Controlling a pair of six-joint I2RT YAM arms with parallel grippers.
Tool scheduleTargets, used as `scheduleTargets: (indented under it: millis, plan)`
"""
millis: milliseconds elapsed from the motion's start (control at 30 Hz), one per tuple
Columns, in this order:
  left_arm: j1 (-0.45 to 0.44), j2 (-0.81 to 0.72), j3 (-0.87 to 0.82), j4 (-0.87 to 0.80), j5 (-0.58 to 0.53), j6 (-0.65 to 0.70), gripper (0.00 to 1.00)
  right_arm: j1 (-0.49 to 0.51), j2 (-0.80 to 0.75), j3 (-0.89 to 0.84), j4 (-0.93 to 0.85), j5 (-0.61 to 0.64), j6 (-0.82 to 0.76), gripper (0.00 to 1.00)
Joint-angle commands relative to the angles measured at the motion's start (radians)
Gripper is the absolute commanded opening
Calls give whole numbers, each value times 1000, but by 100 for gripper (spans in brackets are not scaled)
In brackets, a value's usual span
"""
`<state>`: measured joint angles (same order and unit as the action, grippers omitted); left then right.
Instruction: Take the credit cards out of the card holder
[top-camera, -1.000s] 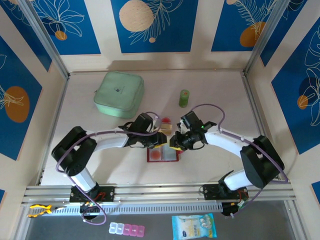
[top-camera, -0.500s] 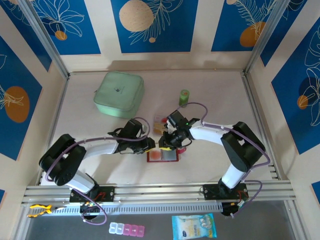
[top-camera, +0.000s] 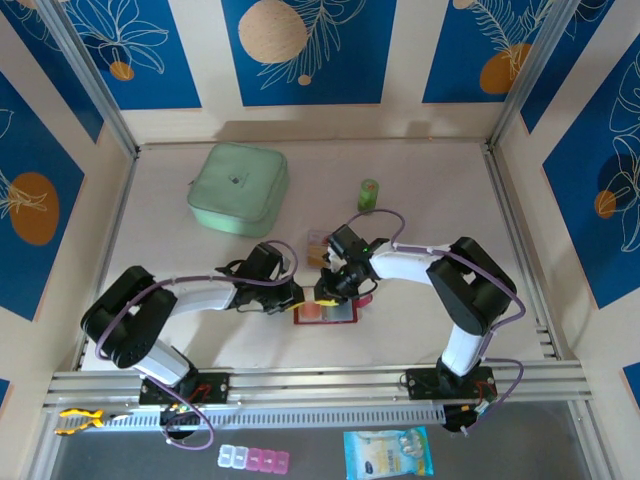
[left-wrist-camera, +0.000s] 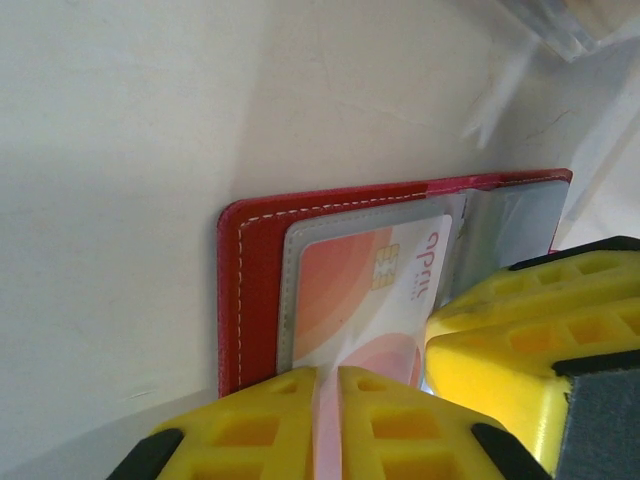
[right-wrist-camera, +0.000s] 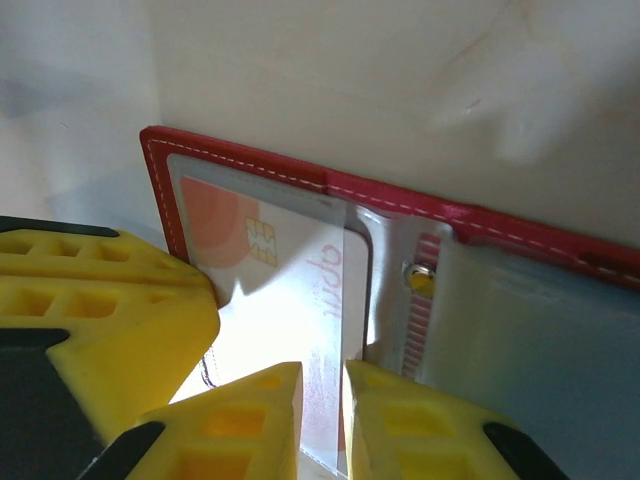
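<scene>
From above, the card holder (top-camera: 338, 314) lies open on the bench (top-camera: 430, 180) with both arms crowded over it: the left pincer (top-camera: 295, 299) is at its left edge and the right pincer (top-camera: 328, 291) is over the middle. A clear plastic box sits just behind.

In the left wrist view, the left pincer (left-wrist-camera: 328, 390) has its fingers nearly together, tips on the holder's pocket — pinning it down, I'd say.

In the right wrist view, the right pincer (right-wrist-camera: 322, 390) is likewise almost closed over the red-and-white card (right-wrist-camera: 300, 290), likely to drag it free — whether it's actually nipped, I can't tell.
</scene>
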<state>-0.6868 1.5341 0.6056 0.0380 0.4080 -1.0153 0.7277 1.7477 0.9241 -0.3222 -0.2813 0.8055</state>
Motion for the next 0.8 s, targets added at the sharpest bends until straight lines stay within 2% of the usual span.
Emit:
scheduleTargets:
  millis: [0, 467, 767]
  plan:
    - [13, 4, -15, -15, -2, 15, 12, 11, 25, 25, 3, -30, 11, 19]
    - [14, 1, -21, -19, 0, 12, 12, 29, 45, 23, 11, -35, 13, 15]
    - [14, -22, -17, -34, -7, 15, 14, 33, 28, 20, -94, 61, -11, 19]
